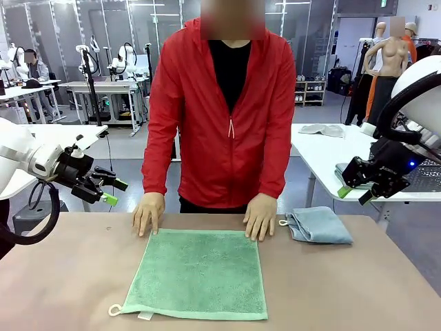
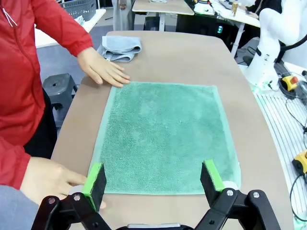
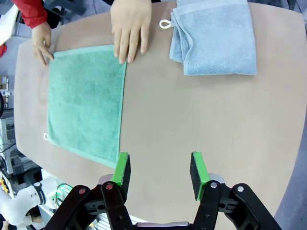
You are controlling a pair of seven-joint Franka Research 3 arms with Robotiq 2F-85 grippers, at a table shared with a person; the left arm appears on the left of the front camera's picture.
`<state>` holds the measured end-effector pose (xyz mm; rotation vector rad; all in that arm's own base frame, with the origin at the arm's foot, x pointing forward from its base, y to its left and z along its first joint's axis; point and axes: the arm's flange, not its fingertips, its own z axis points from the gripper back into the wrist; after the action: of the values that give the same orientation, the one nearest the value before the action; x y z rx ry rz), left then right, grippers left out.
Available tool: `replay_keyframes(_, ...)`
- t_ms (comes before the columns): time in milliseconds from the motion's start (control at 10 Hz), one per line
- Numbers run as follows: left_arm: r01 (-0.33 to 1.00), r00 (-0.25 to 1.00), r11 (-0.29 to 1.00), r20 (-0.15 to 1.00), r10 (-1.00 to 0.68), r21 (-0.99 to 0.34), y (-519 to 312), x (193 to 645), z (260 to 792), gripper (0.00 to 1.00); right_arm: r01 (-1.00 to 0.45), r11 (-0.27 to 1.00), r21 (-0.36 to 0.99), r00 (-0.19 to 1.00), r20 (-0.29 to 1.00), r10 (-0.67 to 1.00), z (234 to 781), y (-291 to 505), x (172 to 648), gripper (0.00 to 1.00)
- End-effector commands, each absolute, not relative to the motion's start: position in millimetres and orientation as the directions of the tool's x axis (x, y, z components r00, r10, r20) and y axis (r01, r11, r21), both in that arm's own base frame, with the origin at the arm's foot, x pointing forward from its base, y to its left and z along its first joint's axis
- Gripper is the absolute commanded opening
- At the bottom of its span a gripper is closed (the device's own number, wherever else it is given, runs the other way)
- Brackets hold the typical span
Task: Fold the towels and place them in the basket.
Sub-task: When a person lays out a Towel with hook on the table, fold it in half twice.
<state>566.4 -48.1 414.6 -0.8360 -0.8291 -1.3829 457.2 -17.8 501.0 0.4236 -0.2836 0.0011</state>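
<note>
A light green towel (image 1: 196,272) lies spread flat on the brown table, its white loop tag at the near left corner. The person's hands (image 1: 149,212) press down on its two far corners. Beside it to the right lies the grey-blue towel (image 1: 318,224), folded. My left gripper (image 1: 116,192) hovers open above the table's left edge; in the left wrist view its open fingers (image 2: 152,167) frame the green towel's (image 2: 163,136) nearest edge. My right gripper (image 1: 353,196) hangs open off the table's right, above bare tabletop in the right wrist view (image 3: 159,157). The wire-mesh basket (image 1: 424,178) stands on a white side table behind it.
The person in a red jacket (image 1: 227,117) stands at the far edge, leaning over the table. Bare tabletop (image 3: 216,120) lies right of the green towel and in front of the grey-blue one. The white side table (image 1: 324,155) carries other cloths.
</note>
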Motion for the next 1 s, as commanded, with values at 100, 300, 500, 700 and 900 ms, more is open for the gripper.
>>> replay_keyframes(100,1.000,0.020,0.016,0.878,-0.477,-0.014,-48,566,415,1.00,-0.060,0.912,0.405,0.961,0.272,-0.058,501,-18,457,0.63)
replay_keyframes(300,0.995,-0.087,-0.008,0.846,-0.526,0.097,-67,548,465,1.00,-0.269,0.911,0.312,0.918,0.370,0.144,518,2,447,0.63)
replay_keyframes(500,0.981,-0.164,-0.018,0.764,-0.624,0.195,-99,521,528,1.00,-0.440,0.875,0.202,0.844,0.426,0.326,545,37,432,0.63)
replay_keyframes(700,0.983,-0.144,-0.047,0.575,-0.805,0.180,-144,498,567,1.00,-0.665,0.746,0.032,0.675,0.454,0.582,561,89,414,0.63)
replay_keyframes(900,0.982,-0.119,-0.055,0.371,-0.921,0.180,-178,478,574,1.00,-0.850,0.508,-0.138,0.430,0.374,0.822,559,151,403,0.63)
